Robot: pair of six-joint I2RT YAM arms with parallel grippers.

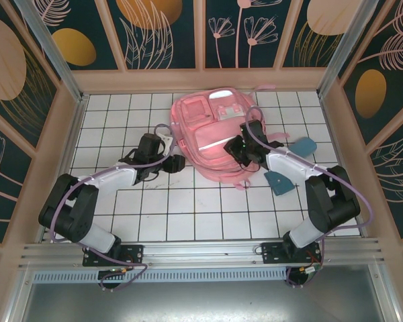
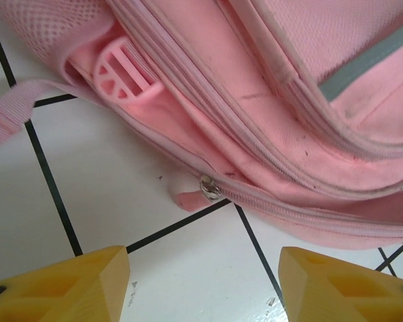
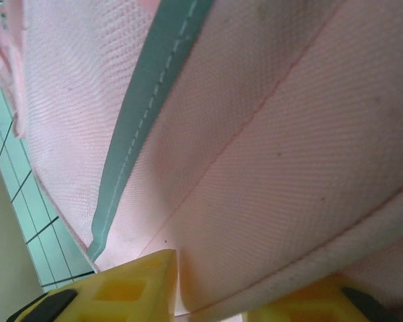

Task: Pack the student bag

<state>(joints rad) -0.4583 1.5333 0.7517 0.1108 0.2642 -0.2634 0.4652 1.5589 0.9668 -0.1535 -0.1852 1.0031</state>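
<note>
A large pink fabric backpack [image 1: 211, 137] lies flat, front side up, on the far middle of the white tiled tabletop [image 1: 188, 208], close to the back wall. Both arms reach in toward it, the left one to its left edge and the right one over its right side.

From the left wrist, the left hand [image 2: 203, 270] has its two yellow fingers [image 2: 74, 288] standing well apart with nothing between them but bare tile. It sits low over the tabletop just beside the edge of the backpack. A small metal zipper pull [image 2: 208, 188] lies at the end of a zip line right at that edge, ahead of the gap between the fingers. Further along the side are a round pink plastic buckle [image 2: 121, 70] and a loose pink webbing strap [image 2: 10, 114] trailing onto the tiles. A grey reflective strip [image 2: 369, 60] crosses the front panel.

From the right wrist, the right hand [image 3: 211, 292] is pressed into the backpack. A fold of pink fabric sits between its yellow fingers, and they appear to be clamped on it, though the close view makes the contact hard to judge.

Two flat teal pieces [image 1: 302, 144] lie on the tiles to the right of the backpack, near the right arm.
</note>
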